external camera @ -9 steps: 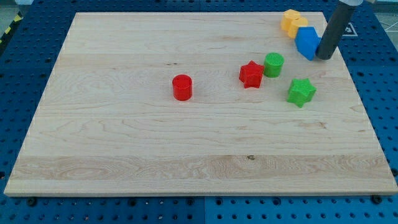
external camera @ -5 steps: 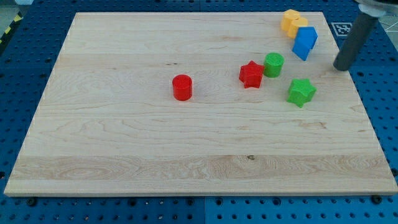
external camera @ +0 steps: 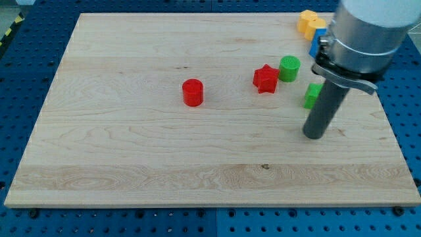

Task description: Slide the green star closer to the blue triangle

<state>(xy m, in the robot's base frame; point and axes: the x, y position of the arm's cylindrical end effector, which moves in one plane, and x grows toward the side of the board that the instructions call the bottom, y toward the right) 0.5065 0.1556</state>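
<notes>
no gripper here; my tip (external camera: pixel 314 135) rests just near of the green star (external camera: pixel 312 95), half hidden behind the rod. light, rigid, slippery plastic: push its near face toward the blue triangle (external camera: pixel 318 41), far right.

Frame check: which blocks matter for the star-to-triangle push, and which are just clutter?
In play:
- green star, half hidden behind the rod
- blue triangle, mostly hidden by the arm
- my tip, just below the star toward the view's bottom

Clutter:
- red star
- green cylinder
- red cylinder
- yellow block
</notes>
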